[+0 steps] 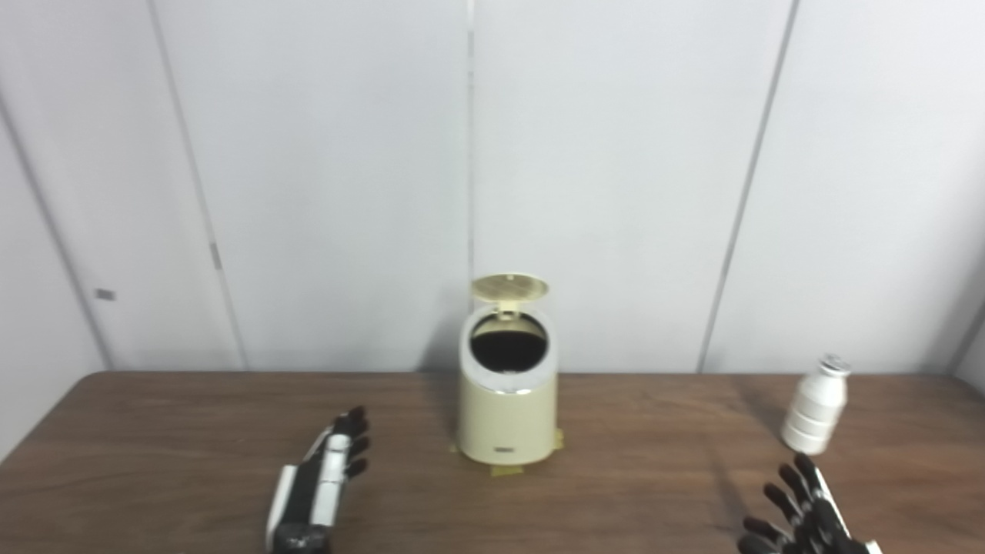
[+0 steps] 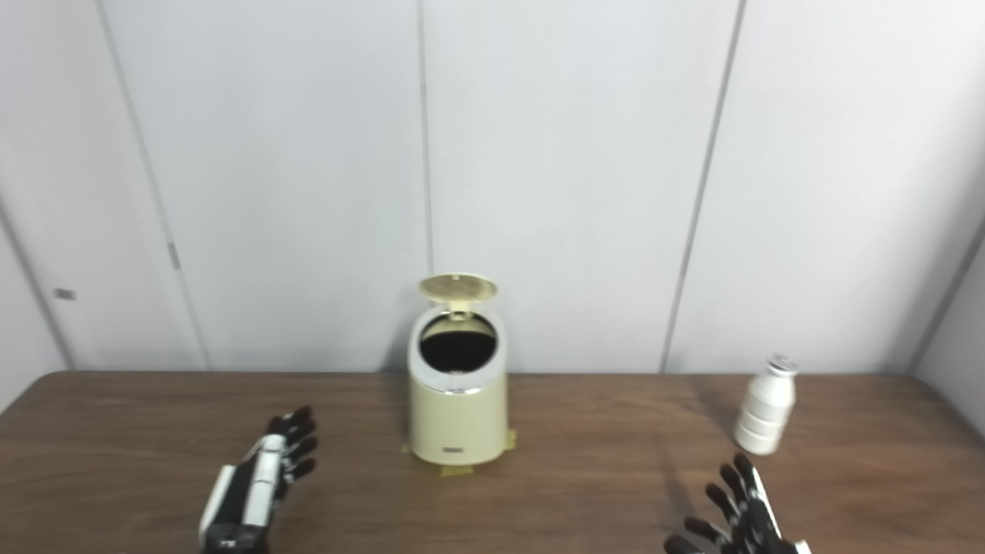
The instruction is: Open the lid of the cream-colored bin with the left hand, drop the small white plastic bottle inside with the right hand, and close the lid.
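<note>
The cream-colored bin [image 1: 508, 415] stands at the middle of the wooden table, taped down at its base. Its round lid [image 1: 509, 288] is flipped up at the back, and the dark opening [image 1: 509, 348] shows. A small white plastic bottle [image 1: 816, 405] with a silver cap stands upright at the right, near the wall. My left hand [image 1: 331, 469] lies low over the table to the bin's left, fingers stretched out, holding nothing. At the bottom right my right hand [image 1: 800, 512] is open with fingers spread, just in front of the bottle and apart from it.
The brown table [image 1: 616, 492] runs the full width of the view, its back edge against grey wall panels [image 1: 616, 192]. Yellow tape tabs [image 1: 506, 469] stick out from under the bin.
</note>
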`<act>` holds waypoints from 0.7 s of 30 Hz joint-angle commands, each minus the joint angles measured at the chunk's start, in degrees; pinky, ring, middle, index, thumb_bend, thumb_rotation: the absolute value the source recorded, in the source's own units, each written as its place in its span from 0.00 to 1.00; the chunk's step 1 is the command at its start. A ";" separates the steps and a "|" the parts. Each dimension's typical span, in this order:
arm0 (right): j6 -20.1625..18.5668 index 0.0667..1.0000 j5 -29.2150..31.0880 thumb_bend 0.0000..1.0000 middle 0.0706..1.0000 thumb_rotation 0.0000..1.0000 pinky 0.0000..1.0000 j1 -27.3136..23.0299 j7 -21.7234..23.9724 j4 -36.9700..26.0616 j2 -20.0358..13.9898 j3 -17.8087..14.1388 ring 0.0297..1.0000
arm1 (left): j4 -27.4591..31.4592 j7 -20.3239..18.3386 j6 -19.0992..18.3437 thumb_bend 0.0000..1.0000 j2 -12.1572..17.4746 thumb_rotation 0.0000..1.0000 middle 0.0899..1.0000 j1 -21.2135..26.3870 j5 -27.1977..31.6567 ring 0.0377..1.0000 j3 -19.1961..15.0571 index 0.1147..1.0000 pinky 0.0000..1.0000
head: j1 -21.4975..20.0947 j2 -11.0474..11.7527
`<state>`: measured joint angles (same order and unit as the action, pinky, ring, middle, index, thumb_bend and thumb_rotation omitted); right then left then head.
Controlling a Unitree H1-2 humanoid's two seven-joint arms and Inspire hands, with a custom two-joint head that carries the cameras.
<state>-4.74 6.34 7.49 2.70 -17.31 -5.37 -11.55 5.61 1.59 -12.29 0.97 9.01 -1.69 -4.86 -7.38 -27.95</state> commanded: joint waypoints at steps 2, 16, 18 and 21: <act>2.03 1.00 0.35 0.82 0.99 0.29 0.82 0.40 -0.41 -1.58 -1.63 -1.19 0.95 | 1.36 -0.69 0.50 0.60 0.94 0.96 0.89 2.60 1.68 0.88 -0.37 0.90 0.86 | -1.97 -0.50; -2.42 1.00 -6.01 0.90 0.98 0.35 0.87 -1.34 -5.93 -4.37 -1.06 -2.99 0.92 | 1.66 -2.92 -1.85 0.52 4.92 0.93 0.92 3.11 7.46 0.91 -2.87 0.93 0.93 | -13.00 -2.12; -2.98 1.00 -7.72 0.92 0.96 0.38 0.87 -1.90 -7.02 -4.67 -1.09 -2.75 0.90 | 1.61 -3.14 -2.13 0.51 5.66 0.93 0.92 3.32 7.96 0.92 -3.30 0.93 0.94 | -15.42 -2.30; -3.85 1.00 -9.88 0.95 0.95 0.41 0.88 -2.94 -8.44 -4.77 -1.49 -2.96 0.89 | 1.66 -3.29 -2.83 0.51 6.48 0.93 0.92 3.58 8.88 0.93 -3.79 0.92 0.95 | -17.03 -2.44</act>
<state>-9.02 -2.36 6.36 -4.54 -20.01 -6.51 -14.20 5.63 -1.03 -15.20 6.52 9.91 6.46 -8.27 -24.34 -30.32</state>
